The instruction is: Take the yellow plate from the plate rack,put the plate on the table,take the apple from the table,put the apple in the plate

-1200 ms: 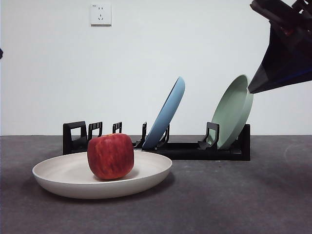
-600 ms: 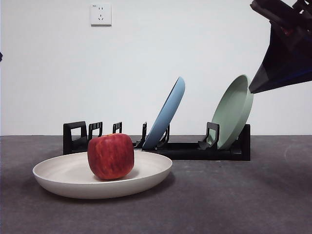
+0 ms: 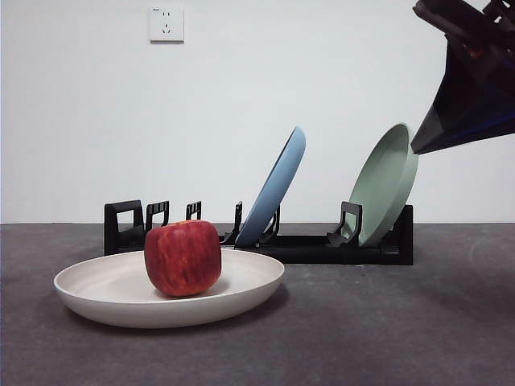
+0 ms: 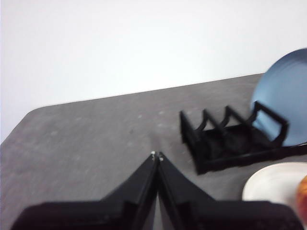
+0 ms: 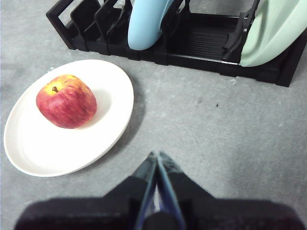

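Note:
The cream yellow plate [image 3: 121, 293] lies flat on the dark grey table [image 3: 386, 322] in front of the black plate rack [image 3: 322, 245]. The red apple [image 3: 183, 257] sits on the plate, near its middle. The right wrist view shows the apple [image 5: 66, 101] on the plate [image 5: 110, 112] with the rack [image 5: 201, 48] behind. My right gripper [image 5: 157, 155] is shut and empty, raised high at the front view's top right [image 3: 467, 80]. My left gripper [image 4: 157, 155] is shut and empty, away from the rack [image 4: 225, 139]; the plate's edge [image 4: 268, 184] shows there.
A light blue plate [image 3: 278, 189] and a sage green plate [image 3: 386, 185] lean in the rack's slots. The rack's left slots stand empty. A wall socket [image 3: 166, 23] is on the white back wall.

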